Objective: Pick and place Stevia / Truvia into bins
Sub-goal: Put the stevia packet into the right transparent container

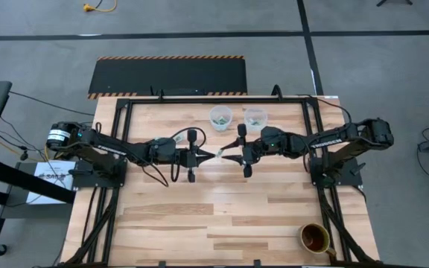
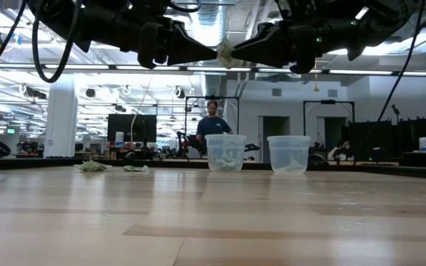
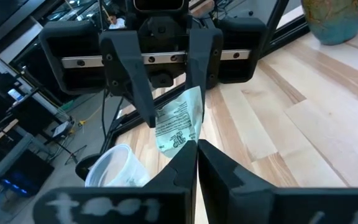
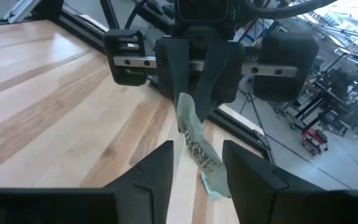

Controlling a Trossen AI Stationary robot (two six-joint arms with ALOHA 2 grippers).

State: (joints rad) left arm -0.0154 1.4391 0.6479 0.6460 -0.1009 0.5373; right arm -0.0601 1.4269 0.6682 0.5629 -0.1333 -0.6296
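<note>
High view: we see both arms reaching toward the middle of the desk (image 1: 199, 223), the left hand (image 1: 208, 156) and right hand (image 1: 229, 152) tip to tip with a pale packet (image 1: 220, 153) between them. Two clear bins (image 1: 220, 117) (image 1: 255, 117) stand side by side near the far edge; a brown cup (image 1: 315, 238) sits at the near right corner.

Low view: we note the packet (image 2: 226, 53) held high above the desk, between the two hands. Both bins (image 2: 225, 153) (image 2: 290, 154) carry packets inside. Loose packets (image 2: 92, 166) (image 2: 135, 168) lie far left. A person (image 2: 213, 125) stands in the room behind.

Left wrist view: left hand (image 3: 197, 144) is pressed together, pinching the packet (image 3: 179, 123) at its lower end; the right hand's fingers (image 3: 135, 81) flank its upper end, not yet touching that we can tell.

Right wrist view: right hand (image 4: 199, 155) is spread, fingers either side of the packet (image 4: 197, 149), which hangs from the left hand's fingers (image 4: 191, 81).
</note>
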